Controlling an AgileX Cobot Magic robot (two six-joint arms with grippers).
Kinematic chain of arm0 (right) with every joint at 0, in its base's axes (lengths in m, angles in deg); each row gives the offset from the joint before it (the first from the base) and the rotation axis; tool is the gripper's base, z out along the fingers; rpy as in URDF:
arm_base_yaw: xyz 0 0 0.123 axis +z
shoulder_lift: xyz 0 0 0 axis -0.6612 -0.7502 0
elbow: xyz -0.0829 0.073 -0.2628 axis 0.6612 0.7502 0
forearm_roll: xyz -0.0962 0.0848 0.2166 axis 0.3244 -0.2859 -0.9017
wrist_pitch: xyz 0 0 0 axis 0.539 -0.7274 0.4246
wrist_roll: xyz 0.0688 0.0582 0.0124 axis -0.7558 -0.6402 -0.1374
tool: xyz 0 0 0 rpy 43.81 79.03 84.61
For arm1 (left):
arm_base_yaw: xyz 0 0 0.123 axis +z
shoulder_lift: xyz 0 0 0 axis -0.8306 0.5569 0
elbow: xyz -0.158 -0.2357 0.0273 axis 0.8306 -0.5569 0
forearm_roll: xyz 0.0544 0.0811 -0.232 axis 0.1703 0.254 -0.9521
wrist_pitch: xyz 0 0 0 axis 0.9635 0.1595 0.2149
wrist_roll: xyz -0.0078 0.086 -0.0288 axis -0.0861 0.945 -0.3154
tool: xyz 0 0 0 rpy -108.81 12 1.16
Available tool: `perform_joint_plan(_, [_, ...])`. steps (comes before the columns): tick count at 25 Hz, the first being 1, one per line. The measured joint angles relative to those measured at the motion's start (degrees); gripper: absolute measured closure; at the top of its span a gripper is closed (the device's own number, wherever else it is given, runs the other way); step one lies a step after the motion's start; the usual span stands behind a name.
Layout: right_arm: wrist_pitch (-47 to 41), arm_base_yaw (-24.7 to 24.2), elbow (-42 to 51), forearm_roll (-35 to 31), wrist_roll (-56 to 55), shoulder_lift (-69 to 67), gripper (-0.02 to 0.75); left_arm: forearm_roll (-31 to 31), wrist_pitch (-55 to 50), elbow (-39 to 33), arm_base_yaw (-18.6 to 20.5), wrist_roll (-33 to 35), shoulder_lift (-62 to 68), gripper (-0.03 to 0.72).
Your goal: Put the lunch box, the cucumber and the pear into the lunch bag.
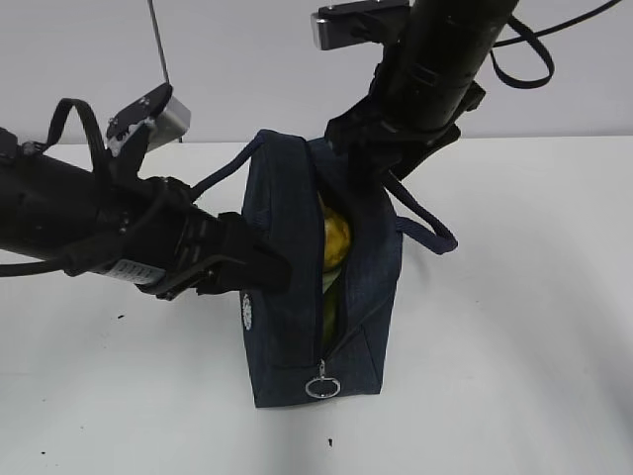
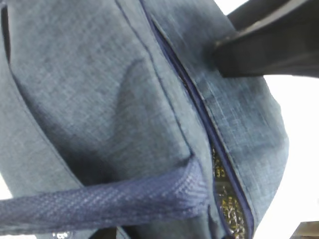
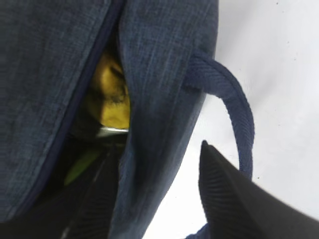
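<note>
Left hand [image 1: 259, 269] stretched in level from the left, pressed against the lunch bag [image 1: 282, 297] flank; grip impossible to tell. Bag upright mid-tabletop [image 1: 514, 376], long axis running near to far, zipper ring pull [image 1: 322, 386] nearest. Pear [image 1: 336, 237] inside the gaping top. Right hand [image 3: 154, 194] angled down from above, one finger inside, one outside the right wall; grip likewise unclear.

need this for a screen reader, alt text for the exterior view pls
A navy lunch bag stands on a white table, its top zipper open, with the yellow pear showing inside. A black robot arm presses against the bag from the left and another reaches to its top from behind; a ring pull hangs in front.
</note>
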Motion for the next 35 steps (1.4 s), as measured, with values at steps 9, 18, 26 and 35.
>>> perform_joint_plan(9, [-3.0, 0.0, 0.6, 0.0, 0.0, 8.8, 0.331, 1.8, -1.8, 0.0, 0.0, 0.0, -1.6, 0.304])
perform_joint_plan(18, [8.6, 0.0, 21.9, -3.0, 0.0, 27.6, 0.429, 2.0, -4.3, 0.0, 0.0, 0.0, -1.6, 0.304])
perform_joint_plan(26, [24.0, 0.0, 45.4, -10.2, 5.6, 39.0, 0.456, 1.9, -4.4, 0.0, 0.0, 0.0, -1.6, 0.307])
perform_joint_plan(35, [36.1, 0.6, 61.6, -47.4, 44.9, 39.7, 0.477, 1.9, -3.6, 0.0, 0.0, 0.0, 1.9, 0.332])
